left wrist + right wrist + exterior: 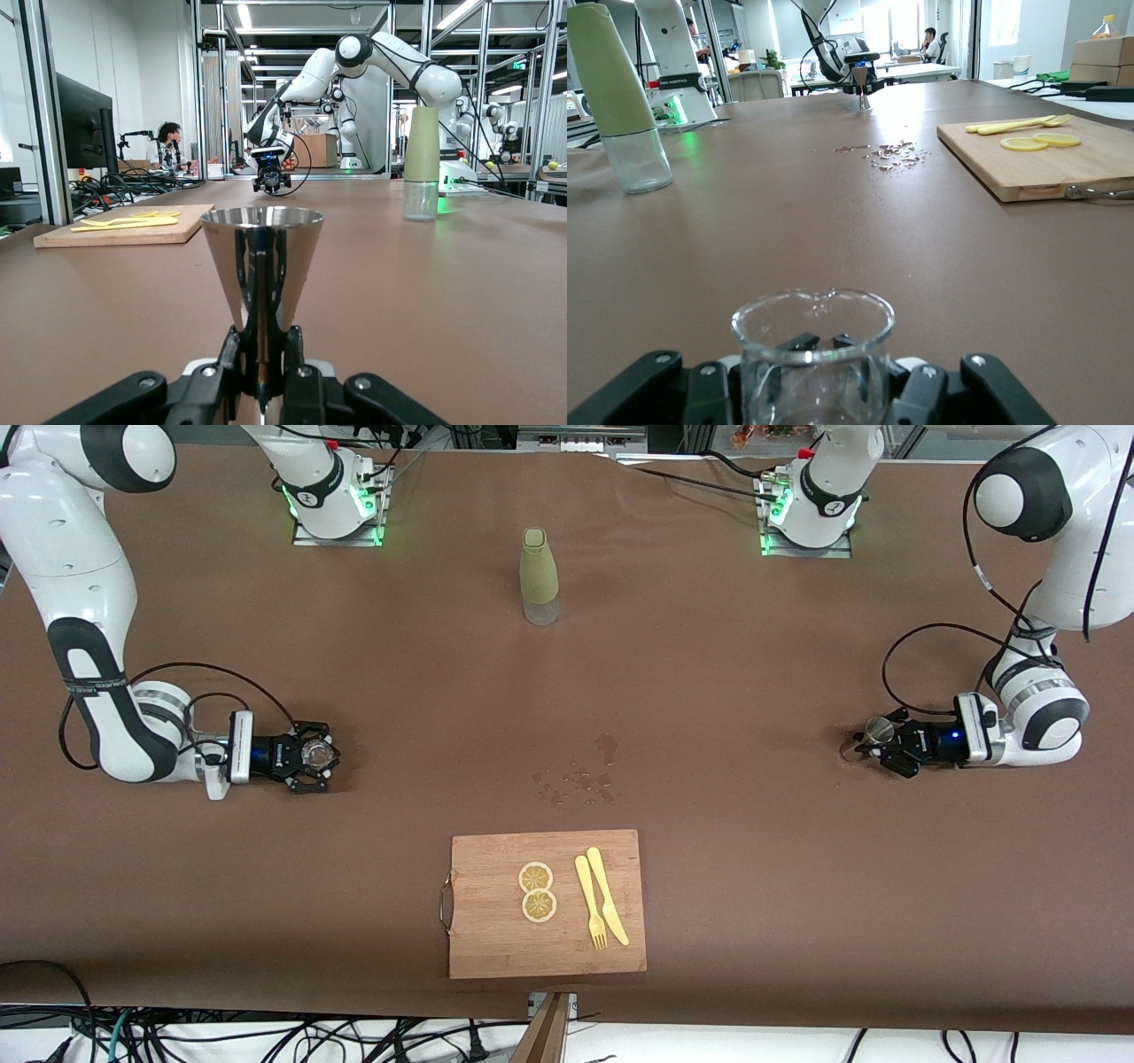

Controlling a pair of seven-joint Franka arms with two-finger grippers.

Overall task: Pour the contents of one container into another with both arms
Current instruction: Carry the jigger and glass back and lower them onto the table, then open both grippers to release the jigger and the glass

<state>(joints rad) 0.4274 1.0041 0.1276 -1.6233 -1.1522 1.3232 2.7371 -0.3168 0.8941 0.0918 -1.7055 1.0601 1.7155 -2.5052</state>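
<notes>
A small clear glass beaker [317, 755] stands low at the right arm's end of the table, and my right gripper [310, 758] is shut on it. In the right wrist view the beaker [812, 354] fills the space between the fingers, and I see no liquid in it. Toward the left arm's end, my left gripper [877, 748] is shut on a steel cone-shaped measuring cup [879, 729]. The left wrist view shows the cup [261, 261] upright, gripped at its narrow waist by the left gripper [262, 354].
A pale green bottle with a clear base [539, 577] stands mid-table near the bases. A wet patch of droplets [580, 779] lies at the centre. Nearer the camera, a wooden board [496, 948] carries two lemon slices [536, 877], a yellow fork [589, 903] and knife [607, 903].
</notes>
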